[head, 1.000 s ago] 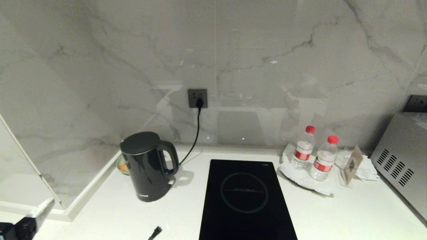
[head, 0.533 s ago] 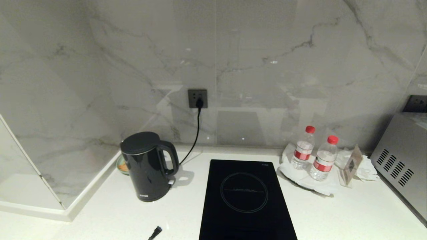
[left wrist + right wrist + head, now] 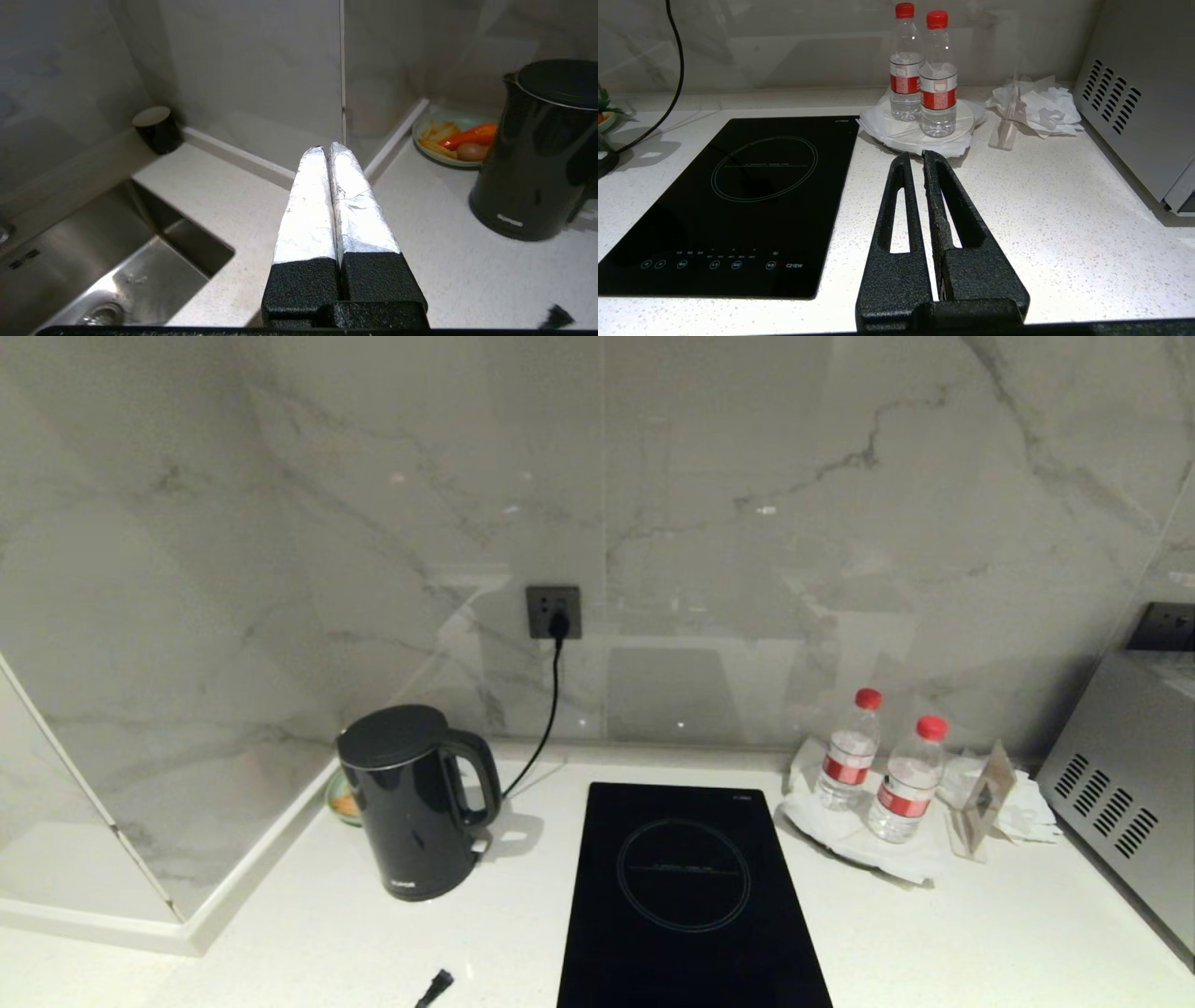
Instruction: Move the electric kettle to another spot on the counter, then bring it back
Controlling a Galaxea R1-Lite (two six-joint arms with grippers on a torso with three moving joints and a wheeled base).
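1. Electric kettle (image 3: pixel 416 800) stood upright on the counter (image 3: pixel 980 933), near the back left corner, handle facing right toward the induction hob (image 3: pixel 689 896). Lid on. Small white lettering low on its body.
2. Nothing touched the kettle; neither arm appeared in the head view.
3. Just behind the kettle, against the wall step, sat a small green plate (image 3: pixel 432 144) holding food: fries, something orange-red, a brown egg-like piece.
4. Black power cord (image 3: pixel 544 709) ran from the wall socket (image 3: pixel 553 610) down to the counter behind the kettle's handle.
5. Left gripper (image 3: pixel 329 149), foil-wrapped fingers pressed together, held nothing. It hung over the counter to the kettle's left, well apart from it, pointing at the wall corner.
6. Beyond that gripper: a steel sink (image 3: pixel 93 275) set into the counter, and a small black cup (image 3: pixel 156 129) at the back ledge.
7. Small black object (image 3: pixel 434 985) lay on the counter in front of the kettle, near the front edge; too small to identify.
8. Right gripper (image 3: pixel 915 158), jaws together and empty, sat low over the counter just right of the hob.
9. Ahead of it: two water bottles (image 3: pixel 922 70) with red caps on a white plate (image 3: pixel 915 135), crumpled tissue (image 3: pixel 1041 107), a clear stand (image 3: pixel 1008 126).
10. Grey appliance (image 3: pixel 1130 793) with vent slots at far right.
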